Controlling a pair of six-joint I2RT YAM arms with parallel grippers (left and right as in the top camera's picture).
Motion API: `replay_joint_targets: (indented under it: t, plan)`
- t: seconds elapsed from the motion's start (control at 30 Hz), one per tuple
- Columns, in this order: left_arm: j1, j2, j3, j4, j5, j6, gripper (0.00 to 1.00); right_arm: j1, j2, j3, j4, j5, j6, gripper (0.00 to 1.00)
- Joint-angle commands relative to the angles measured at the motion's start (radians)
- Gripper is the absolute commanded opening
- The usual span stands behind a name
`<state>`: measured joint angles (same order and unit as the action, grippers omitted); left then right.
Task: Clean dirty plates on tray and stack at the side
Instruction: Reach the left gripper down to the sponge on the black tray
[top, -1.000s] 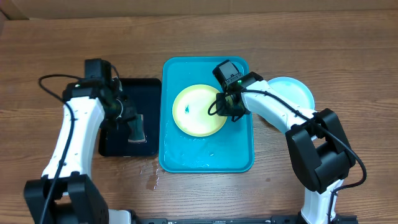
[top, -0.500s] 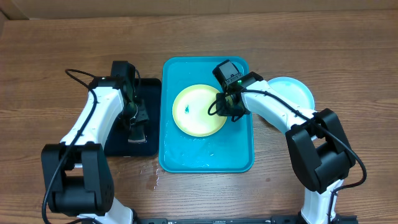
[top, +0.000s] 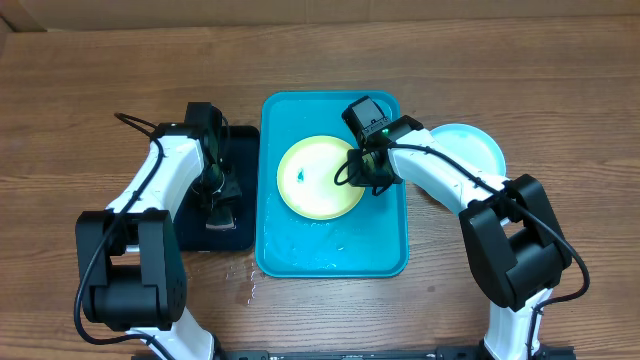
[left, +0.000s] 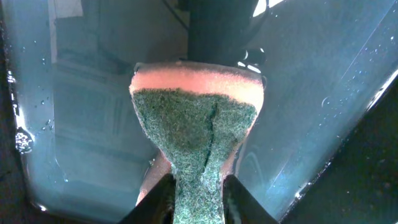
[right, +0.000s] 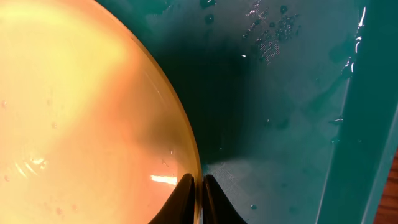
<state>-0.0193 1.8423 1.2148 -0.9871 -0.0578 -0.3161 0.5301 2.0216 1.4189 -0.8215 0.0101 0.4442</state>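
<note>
A yellow-green rimmed plate (top: 318, 177) with a small blue smudge lies in the turquoise tray (top: 335, 258). My right gripper (top: 367, 178) is shut on that plate's right rim (right: 186, 140), one finger on each side of the edge. A light-blue rimmed plate (top: 472, 148) rests on the table to the right of the tray, partly under the right arm. My left gripper (top: 218, 205) is over the black tray (top: 240, 138) and is shut on a sponge (left: 196, 124) with a green scouring face and an orange foam back, pinching it narrow between the fingers.
The black tray's wet floor (left: 93, 93) shows behind the sponge. Water drops and a small puddle (top: 245, 285) lie on the wooden table by the turquoise tray's front left corner. The tray floor (right: 280, 124) beside the plate is wet.
The left arm came down over the black tray and its gripper closed on the sponge. The right gripper and the yellow-green plate have not moved.
</note>
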Motion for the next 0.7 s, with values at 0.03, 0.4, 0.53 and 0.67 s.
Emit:
replay_joint_targets:
  t: [0.03,0.4,0.53,0.67]
  plan:
    - [-0.003,0.015,-0.020,-0.002,-0.012,-0.012,0.22,-0.004,0.005,-0.006,0.009,-0.004,0.001,0.08]
    - [-0.002,0.015,-0.069,0.037,-0.013,-0.009,0.17,-0.004,0.005,-0.006,0.009,-0.004,0.001,0.08]
    - [-0.002,0.015,-0.069,0.053,-0.013,0.003,0.04,-0.004,0.005,-0.006,0.009,-0.005,0.001,0.08]
    - [-0.002,0.015,-0.069,0.082,-0.013,0.074,0.04,-0.004,0.005,-0.006,0.010,-0.005,0.002,0.08]
